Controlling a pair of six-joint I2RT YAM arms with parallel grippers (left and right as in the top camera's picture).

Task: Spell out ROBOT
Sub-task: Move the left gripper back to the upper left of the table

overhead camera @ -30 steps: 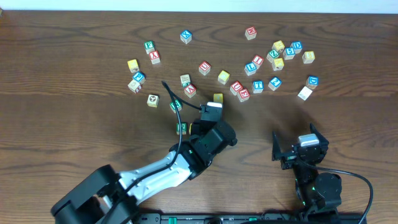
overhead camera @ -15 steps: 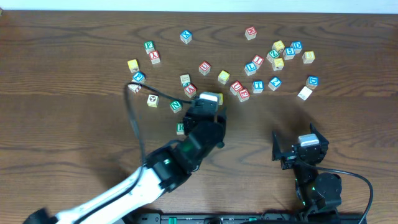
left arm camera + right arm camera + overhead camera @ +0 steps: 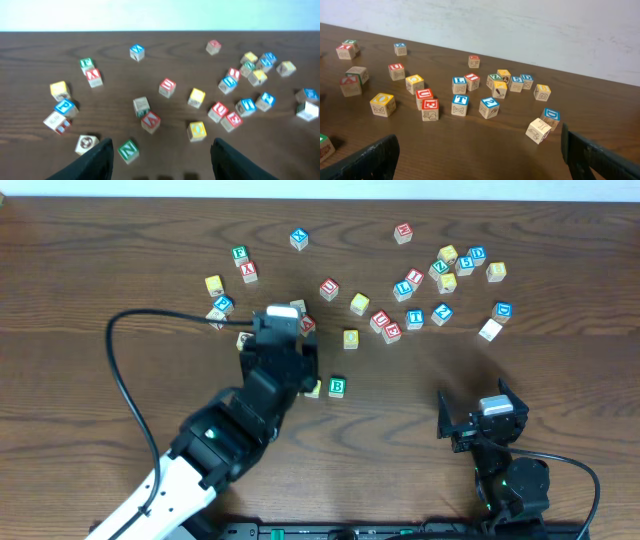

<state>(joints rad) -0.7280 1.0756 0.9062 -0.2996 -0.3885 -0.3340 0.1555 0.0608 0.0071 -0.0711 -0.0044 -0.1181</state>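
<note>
A green-lettered B cube [image 3: 337,387] lies on the table with a yellow-faced cube [image 3: 313,388] just to its left, half under my left arm. Another yellow cube, with an O [image 3: 350,338] [image 3: 197,131] [image 3: 382,104], sits farther back. The blue T cube [image 3: 415,319] [image 3: 246,106] [image 3: 460,105] lies to the right of it. My left gripper [image 3: 283,345] [image 3: 162,160] hovers left of the O cube, open and empty, with a green N cube [image 3: 127,150] near its left finger. My right gripper [image 3: 478,408] [image 3: 480,155] rests open near the front right, empty.
Many other letter cubes are scattered across the far half, among them red U [image 3: 380,320] and E [image 3: 392,333] and a cluster at the back right [image 3: 450,265]. The left arm's black cable [image 3: 120,350] loops over the table's left part.
My left arm has swung left and back from above the front row, uncovering the B cube and the yellow-faced cube beside it. The right arm has not moved.
</note>
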